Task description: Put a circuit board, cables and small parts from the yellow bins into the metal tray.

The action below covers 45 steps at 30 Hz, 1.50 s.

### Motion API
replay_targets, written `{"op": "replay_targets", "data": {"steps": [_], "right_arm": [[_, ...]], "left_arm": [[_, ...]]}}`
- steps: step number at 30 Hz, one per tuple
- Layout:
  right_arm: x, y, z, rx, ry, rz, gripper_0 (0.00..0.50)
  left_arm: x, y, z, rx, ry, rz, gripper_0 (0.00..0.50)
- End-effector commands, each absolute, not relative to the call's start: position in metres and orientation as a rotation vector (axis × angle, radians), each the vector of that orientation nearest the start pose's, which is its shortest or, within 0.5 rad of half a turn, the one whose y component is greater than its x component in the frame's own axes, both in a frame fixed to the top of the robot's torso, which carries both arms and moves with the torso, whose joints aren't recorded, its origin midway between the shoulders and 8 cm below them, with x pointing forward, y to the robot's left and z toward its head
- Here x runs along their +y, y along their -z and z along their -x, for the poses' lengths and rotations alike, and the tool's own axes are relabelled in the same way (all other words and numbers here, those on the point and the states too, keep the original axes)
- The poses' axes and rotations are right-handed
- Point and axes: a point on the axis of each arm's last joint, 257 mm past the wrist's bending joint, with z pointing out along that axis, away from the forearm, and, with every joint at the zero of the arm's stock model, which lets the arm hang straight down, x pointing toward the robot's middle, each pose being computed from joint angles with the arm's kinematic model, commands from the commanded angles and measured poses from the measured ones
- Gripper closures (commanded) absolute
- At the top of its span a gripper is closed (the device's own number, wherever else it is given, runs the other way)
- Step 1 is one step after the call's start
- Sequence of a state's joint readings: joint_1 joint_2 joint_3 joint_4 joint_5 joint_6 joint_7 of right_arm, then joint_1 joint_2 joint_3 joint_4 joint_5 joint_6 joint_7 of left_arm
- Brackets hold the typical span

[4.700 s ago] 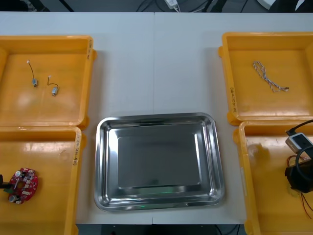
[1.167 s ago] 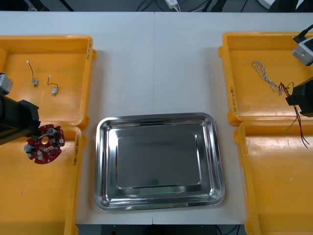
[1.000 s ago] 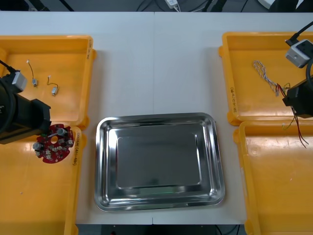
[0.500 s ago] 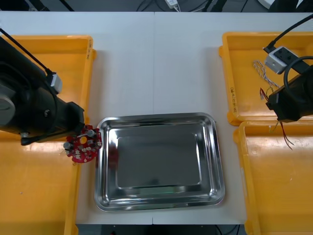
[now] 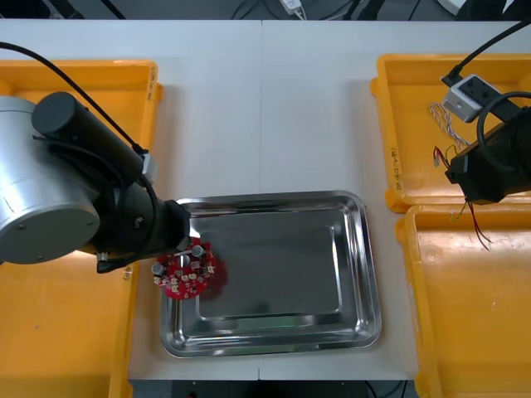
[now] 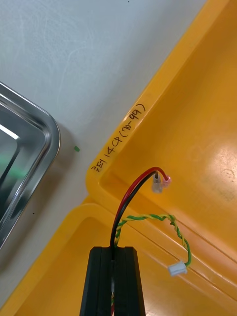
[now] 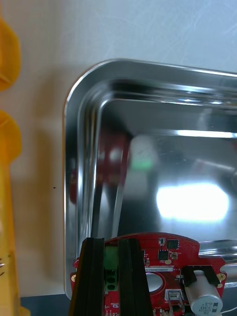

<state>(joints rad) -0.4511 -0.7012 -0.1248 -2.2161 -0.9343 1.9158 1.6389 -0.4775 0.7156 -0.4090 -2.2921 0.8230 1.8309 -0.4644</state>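
My left gripper (image 5: 172,255) is shut on a round red circuit board (image 5: 185,270), which it holds just above the left part of the shiny metal tray (image 5: 358,249). In the left wrist view the fingers (image 7: 93,276) pinch the board (image 7: 165,261) at a green block on its edge, over the tray's near left corner (image 7: 74,108). My right gripper (image 5: 470,176) hangs over the seam between the two right bins, shut on a red and yellow cable (image 5: 474,224). From its fingertips (image 6: 101,276) rise a red-and-black lead (image 6: 129,192) and a yellow-green twisted lead (image 6: 173,232).
A blue and white twisted cable (image 5: 437,118) lies in the far right yellow bin (image 5: 415,83), partly under the right arm. The near right bin (image 5: 465,323) and near left bin (image 5: 50,340) flank the tray. My left arm covers much of the far left bin (image 5: 91,75).
My left gripper has carried the circuit board rightward from the near left bin's edge to over the tray's left part. The right gripper has edged slightly with its cable.
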Motion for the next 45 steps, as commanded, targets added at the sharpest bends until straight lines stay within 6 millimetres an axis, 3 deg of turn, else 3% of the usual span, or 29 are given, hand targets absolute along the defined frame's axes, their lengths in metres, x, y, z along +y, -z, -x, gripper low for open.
{"op": "replay_targets", "data": {"steps": [1,13,21,33,45], "right_arm": [[-0.226,0.098,-0.415,2.331,-0.011,0.951,0.500],[-0.223,0.100,-0.415,2.333,-0.018,0.959,0.500],[-0.225,0.099,-0.417,2.333,-0.004,0.948,0.500],[-0.226,0.099,-0.417,2.332,0.001,0.942,0.500],[-0.226,0.099,-0.417,2.334,0.000,0.943,0.500]], "left_arm": [[0.122,0.205,-0.363,2.746,0.296,0.187,0.500],[0.094,0.240,-0.367,2.772,0.300,0.206,0.500],[0.082,0.259,-0.354,2.798,0.331,0.190,0.500],[0.082,0.279,-0.338,2.840,0.346,0.194,0.499],[0.081,0.292,-0.336,2.833,0.369,0.208,0.500]]}}
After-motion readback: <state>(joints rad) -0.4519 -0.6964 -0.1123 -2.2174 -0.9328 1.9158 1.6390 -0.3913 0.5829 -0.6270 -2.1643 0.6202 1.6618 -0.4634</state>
